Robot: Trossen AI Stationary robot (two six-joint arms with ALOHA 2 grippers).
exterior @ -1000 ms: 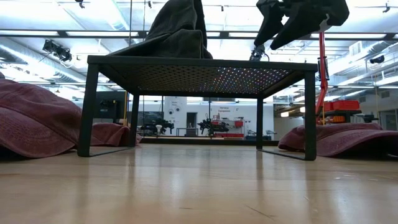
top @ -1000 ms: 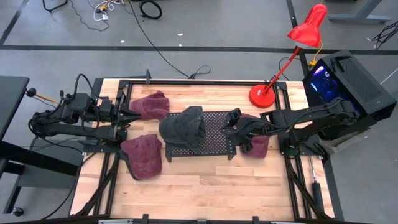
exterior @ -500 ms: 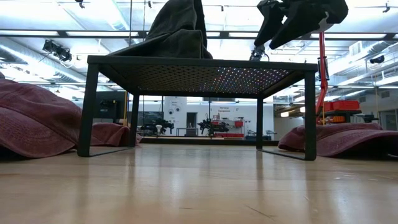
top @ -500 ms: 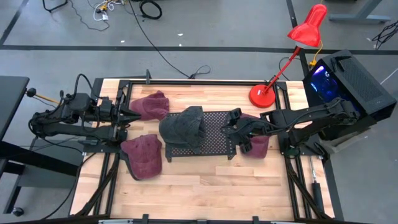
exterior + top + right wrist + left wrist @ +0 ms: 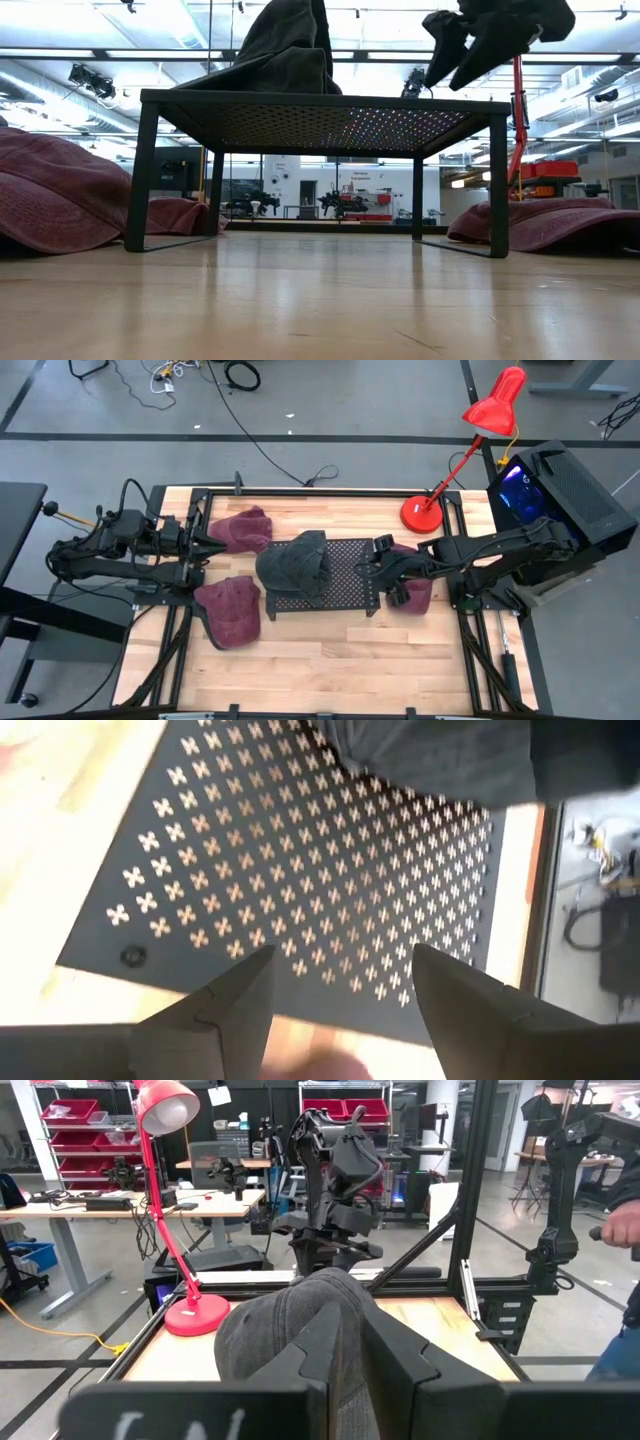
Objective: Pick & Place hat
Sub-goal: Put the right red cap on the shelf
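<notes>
Currently the right pincer [image 5: 384,570] hangs wide and empty above the rack [image 5: 350,570] edge — grey hat [image 5: 295,563] sits ahead of it on the rack, apparently delivered; left pincer [image 5: 205,546] narrow, parked

This is a robotics lab or workshop. The wooden table [image 5: 330,650] sits in a black metal frame on a bare grey concrete floor, with loose cables [image 5: 240,374] trailing behind it. Beyond the table stand work desks [image 5: 60,1205], shelves of red bins [image 5: 75,1120] and more robot arms [image 5: 340,200] under exposed ceiling pipes. A red desk lamp [image 5: 470,445] stands at the table's far corner.
</notes>
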